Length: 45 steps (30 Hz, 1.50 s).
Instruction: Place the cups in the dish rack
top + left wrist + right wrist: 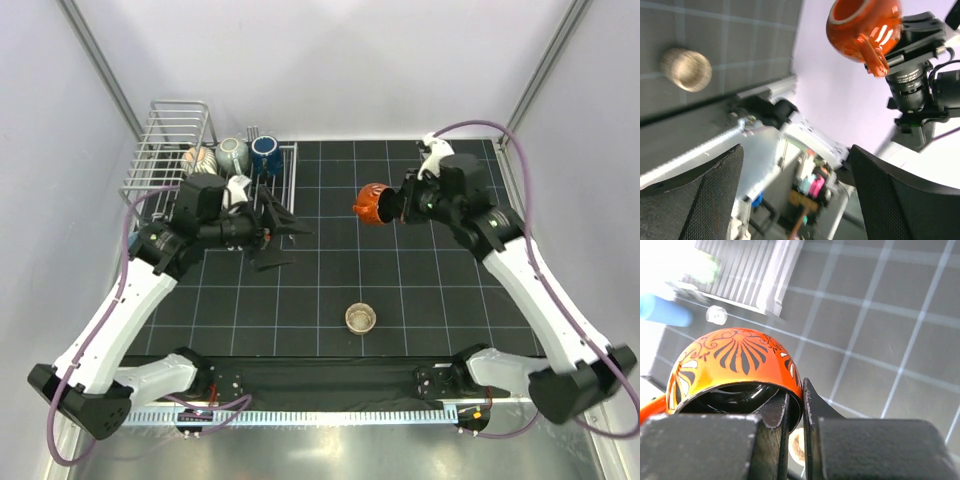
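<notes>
From the top external view, the right gripper [387, 205] was clamped on the orange glazed ceramic cup [368, 203], carrying it in the air just ahead of its fingertips. The silver wire dish rack [165, 150] lay well apart from that hand. The left gripper [284, 245] stood with its fingers apart and empty, the rack just beside it. A ribbed cream mug [200, 158], a grey mug [233, 153] and a dark blue mug [266, 152] already sat in the rack behind it. A small tan cup [360, 318] stood on the black gridded table [440, 300], well apart from both hands, nearer the arm bases.

The left wrist view showed nothing between the left hand's mesh-faced fingers [710, 195]. It showed the orange cup's handle [872, 55] and pale interior, ahead of the left hand.

The right wrist view alone showed the grip itself: the two fingers [772, 415] pinched the cup's wall at the rim, one inside and one outside. The rack's slats [755, 275] lay ahead of the hand.

The glaze looked glossy, so the cup was probably slippery, as well as stiff, fairly light and liable to chip against wire. A rim pinch seemed workable but could let it swing; the handle or a deeper bite on the wall looked surer.
</notes>
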{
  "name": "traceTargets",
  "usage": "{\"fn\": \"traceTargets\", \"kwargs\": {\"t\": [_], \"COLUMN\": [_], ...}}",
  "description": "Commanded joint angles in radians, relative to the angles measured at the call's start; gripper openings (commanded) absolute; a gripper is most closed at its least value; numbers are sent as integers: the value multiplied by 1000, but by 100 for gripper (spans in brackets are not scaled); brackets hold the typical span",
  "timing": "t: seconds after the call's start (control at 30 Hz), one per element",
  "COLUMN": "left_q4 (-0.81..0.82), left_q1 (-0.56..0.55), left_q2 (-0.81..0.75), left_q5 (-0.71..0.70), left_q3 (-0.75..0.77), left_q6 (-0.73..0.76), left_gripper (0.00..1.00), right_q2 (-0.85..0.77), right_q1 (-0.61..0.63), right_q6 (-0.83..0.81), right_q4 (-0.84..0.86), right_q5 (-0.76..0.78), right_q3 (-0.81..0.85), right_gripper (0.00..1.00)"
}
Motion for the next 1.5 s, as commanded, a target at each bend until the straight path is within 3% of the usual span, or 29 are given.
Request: {"fn": "traceTargets", "kwargs": {"t": [0.0,0.17,0.3,0.67,0.83,0.87,1.03,1.47], "left_q4": [187,324,433,715,774,798,798,798], "left_q1": [-105,-277,-352,-521,-547,-552,-556,-563], "left_q2": [25,51,56,120,166,188,195,185], "left_q5": [56,30,-1,-103,-131,-139,-163,-243], "left_q3": [24,17,9,-43,-45,-49,-39,-80], "left_q6": [-159,-288,-369,-529,-550,-568,-581,-615], "left_gripper": [84,84,84,84,70,64,61,36], "right_q2": [-122,-335,-412,-528,-549,-560,-572,-610], "right_q1": [5,5,5,6,6,5,6,5], "right_q6": [-63,-133,-167,-86,-43,-35,-34,-24], "right_q4": [186,414,444,548,572,571,554,546], "right_q5": [-121,-145,-88,-169,-195,-189,-189,-183], "right_q3": [-51,-213,-272,-367,-372,-375,-384,-416], "right_gripper": [4,4,4,4,4,4,4,4]}}
